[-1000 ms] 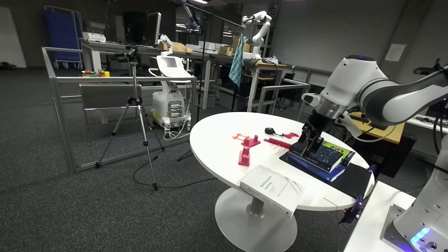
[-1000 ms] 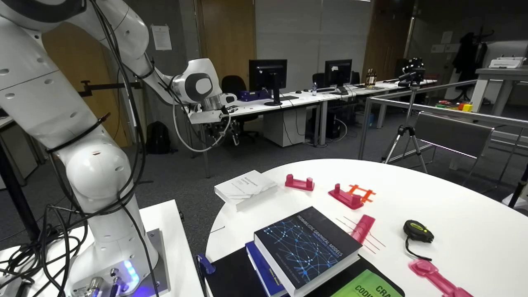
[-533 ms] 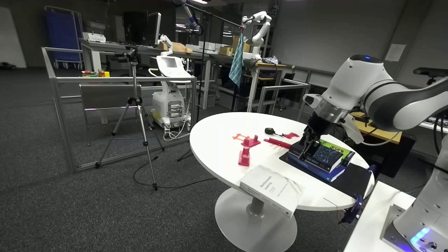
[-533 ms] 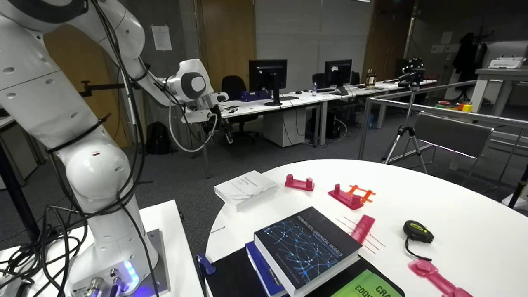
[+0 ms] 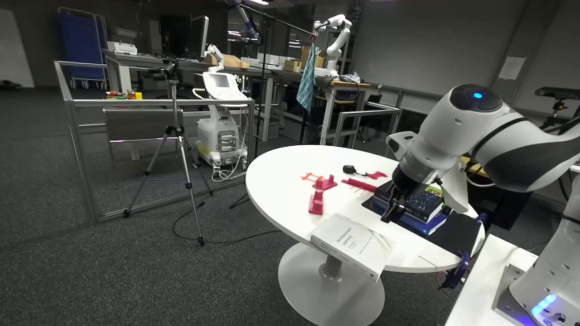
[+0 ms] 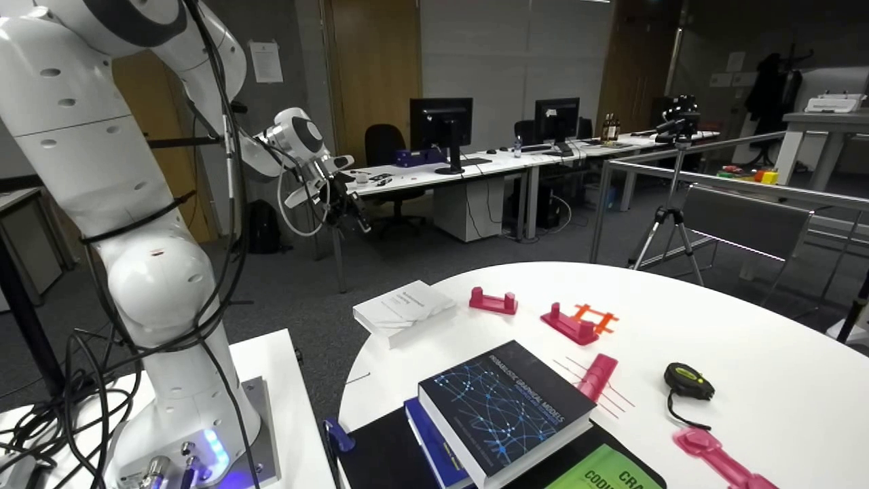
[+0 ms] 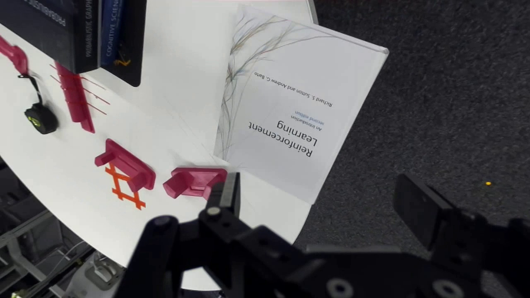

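In the wrist view, my gripper is spread wide: one black finger stands at nine o'clock of the gap, its twin at three, with open space between. Through that space I see carpet and a corner of the white book, "Reinforcement Learning". It lies flat between eleven and twelve o'clock, its outer side jutting past the edge of the table. My nine o'clock finger hides part of a pink bracket; a second pink bracket lies farther out that way. At ten o'clock, a dark book rests on a blue book.

In an exterior view, my arm leans in from three o'clock, fingers pointing down. The white book lies near them at eight o'clock, apart. My fingers overlap the two stacked books in sight; I cannot read the jaw opening here.

In an exterior view with the tape measure, my fingers hang well apart from those stacked books, the white book at five o'clock below.
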`<act>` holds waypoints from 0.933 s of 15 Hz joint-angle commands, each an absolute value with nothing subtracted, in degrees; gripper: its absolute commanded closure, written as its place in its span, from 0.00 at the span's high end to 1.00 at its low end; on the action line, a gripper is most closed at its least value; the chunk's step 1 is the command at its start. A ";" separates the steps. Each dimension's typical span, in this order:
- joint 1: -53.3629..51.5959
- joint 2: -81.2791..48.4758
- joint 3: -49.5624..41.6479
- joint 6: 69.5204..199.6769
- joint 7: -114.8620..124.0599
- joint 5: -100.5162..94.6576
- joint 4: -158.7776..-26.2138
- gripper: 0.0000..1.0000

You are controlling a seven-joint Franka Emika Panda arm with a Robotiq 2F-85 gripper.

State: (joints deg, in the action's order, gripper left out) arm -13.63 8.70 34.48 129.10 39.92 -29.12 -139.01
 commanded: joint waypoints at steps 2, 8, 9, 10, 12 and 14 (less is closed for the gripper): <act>-16.32 -2.80 35.01 118.67 51.03 -40.25 -129.89 1.00; -24.83 -17.23 28.10 110.97 60.13 -48.22 -121.84 1.00; -26.25 -19.28 26.53 111.01 60.76 -48.70 -120.58 1.00; -27.25 -21.23 25.26 111.61 60.74 -48.45 -119.29 1.00; -29.37 -24.82 22.85 112.28 61.40 -48.21 -116.67 1.00; -31.62 -27.92 20.72 111.78 62.16 -48.63 -114.00 1.00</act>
State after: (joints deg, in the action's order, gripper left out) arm -28.08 -23.57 23.74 113.92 60.38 -47.15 -118.85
